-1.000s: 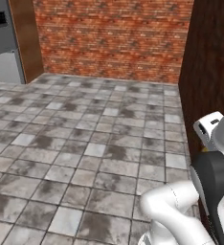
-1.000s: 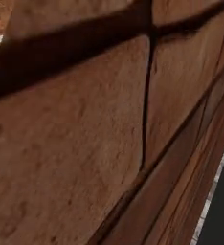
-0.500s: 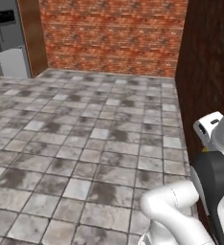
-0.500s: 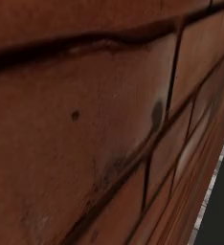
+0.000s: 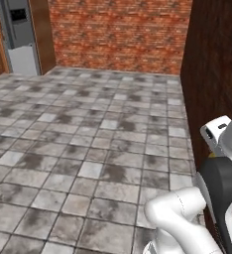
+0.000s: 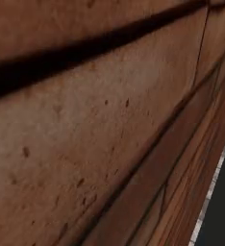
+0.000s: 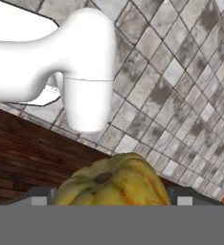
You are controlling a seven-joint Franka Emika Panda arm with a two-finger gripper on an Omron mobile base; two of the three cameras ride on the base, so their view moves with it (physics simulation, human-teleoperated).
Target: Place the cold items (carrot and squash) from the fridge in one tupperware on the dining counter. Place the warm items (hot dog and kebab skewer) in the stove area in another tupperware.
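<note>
A yellow squash sits between the two dark fingertips of the robot's tool, its ribbed, orange-flecked body filling the gap from one tip to the other in the hand view. The tool stands wide, closed on the broad squash, whose stem end faces the camera. Beyond the squash, the same view looks down on a grey-and-white tiled floor laid in a diagonal pattern, with a dark brown brick wall running across the lower left.

From the left base view, the white arm curls up at the lower right, its dark joint beside a tall dark brown wall that runs along the right edge. The mottled tile floor spreads out ahead of the robot toward the far end of the room. There a red brick wall closes off the space. At the far left corner stands a grey fridge with a dark panel in its door, framed by a brown wooden cabinet side on its right and a lattice-fronted wooden surface on its left.

The right base view sits hard up against a reddish-brown brick surface crossed by dark grooves, with a thin pale strip and a dark area at the lower right corner.
</note>
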